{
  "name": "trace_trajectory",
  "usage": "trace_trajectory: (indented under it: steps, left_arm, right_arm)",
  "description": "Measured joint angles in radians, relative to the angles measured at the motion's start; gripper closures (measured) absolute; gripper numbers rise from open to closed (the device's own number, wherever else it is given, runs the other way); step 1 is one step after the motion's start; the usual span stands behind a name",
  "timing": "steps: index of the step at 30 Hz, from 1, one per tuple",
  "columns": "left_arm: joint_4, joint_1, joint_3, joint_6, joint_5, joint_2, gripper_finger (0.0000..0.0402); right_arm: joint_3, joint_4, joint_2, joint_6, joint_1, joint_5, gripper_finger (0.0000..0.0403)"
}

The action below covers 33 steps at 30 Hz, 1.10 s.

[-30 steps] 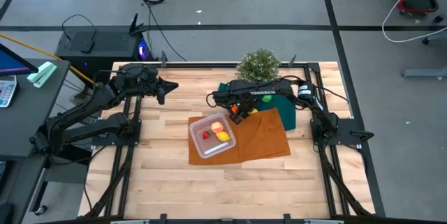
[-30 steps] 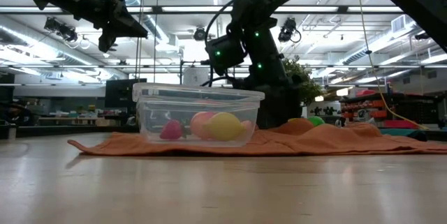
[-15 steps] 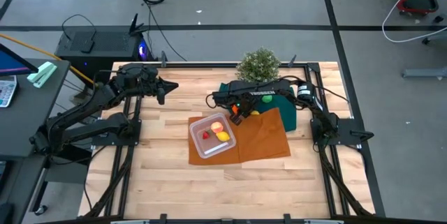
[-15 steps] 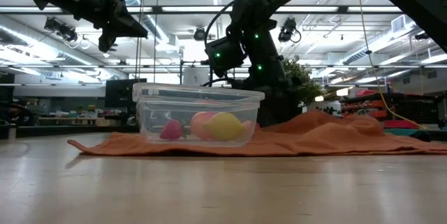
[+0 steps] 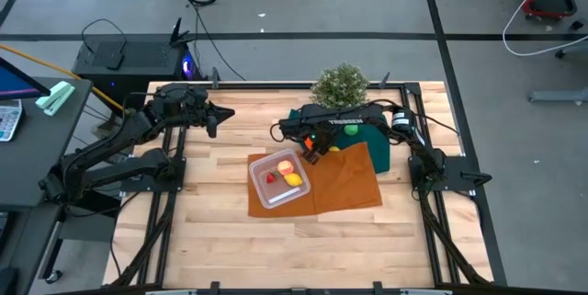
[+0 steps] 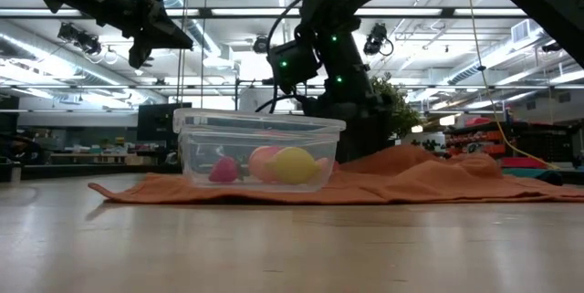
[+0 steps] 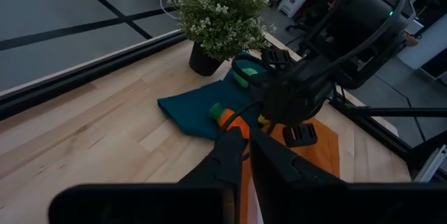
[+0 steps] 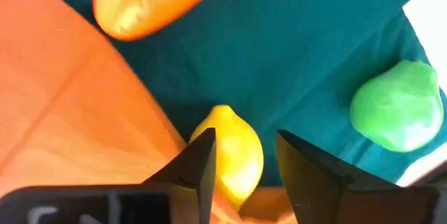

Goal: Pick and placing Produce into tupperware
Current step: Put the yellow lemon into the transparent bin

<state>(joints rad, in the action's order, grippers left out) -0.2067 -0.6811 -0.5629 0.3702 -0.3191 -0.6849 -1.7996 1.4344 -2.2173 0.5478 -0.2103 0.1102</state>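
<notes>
The clear tupperware (image 5: 262, 194) sits on an orange cloth (image 5: 344, 180) and holds a yellow lemon (image 5: 293, 180), a pale peach-red fruit (image 5: 287, 165) and a small red piece (image 5: 270, 177). A second lemon (image 8: 234, 161) lies where the orange cloth's edge meets the dark green cloth (image 8: 293, 49). The orange carrot (image 8: 150, 1) and green ball (image 8: 397, 116) lie on the green cloth. My right gripper (image 8: 244, 139) points down over that lemon, open; one finger overlaps the lemon, the other stands beside it. My left gripper (image 5: 225, 113) is shut and hangs high at the far left. My right gripper comes at the second lemon from above, with one finger (image 8: 202, 165) over the lemon's side by the orange cloth. I cannot tell whether that finger touches it. The lemon lies on the cloth.
A bushy potted plant (image 5: 340, 84) stands at the far edge behind the green cloth. The orange cloth rises in a hump (image 6: 411, 161) to the right of the tupperware. Bare wood lies toward the near edge and the left.
In the low view the orange cloth near my right gripper has bunched up into a hump. It now hides the carrot and green ball that showed behind it a second ago. The tupperware and its contents have stayed put.
</notes>
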Motion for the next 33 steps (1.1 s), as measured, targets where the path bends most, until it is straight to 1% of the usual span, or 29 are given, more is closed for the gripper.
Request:
trace_trajectory:
  steps: [7,13,22,27,33]
  left_arm:
    - [0.0,0.0,0.0,-0.015,0.0,0.0,0.0373]
    - [0.0,0.0,0.0,-0.016,0.0,0.0,0.0364]
    - [0.0,0.0,0.0,-0.018,0.0,0.0,0.037]
    - [0.0,0.0,0.0,-0.019,0.0,0.0,0.0373]
    - [0.0,0.0,0.0,-0.019,0.0,0.0,0.0365]
  right_arm:
    - [0.0,0.043,0.0,-0.002,0.012,0.0,0.0247]
    - [0.0,0.065,0.0,-0.001,0.028,-0.026,0.023]
    - [0.0,0.112,0.0,0.009,0.05,-0.048,0.0224]
    - [0.0,0.104,0.0,0.01,0.056,-0.061,0.0224]
    - [0.005,0.071,0.001,0.012,0.056,-0.061,0.0224]
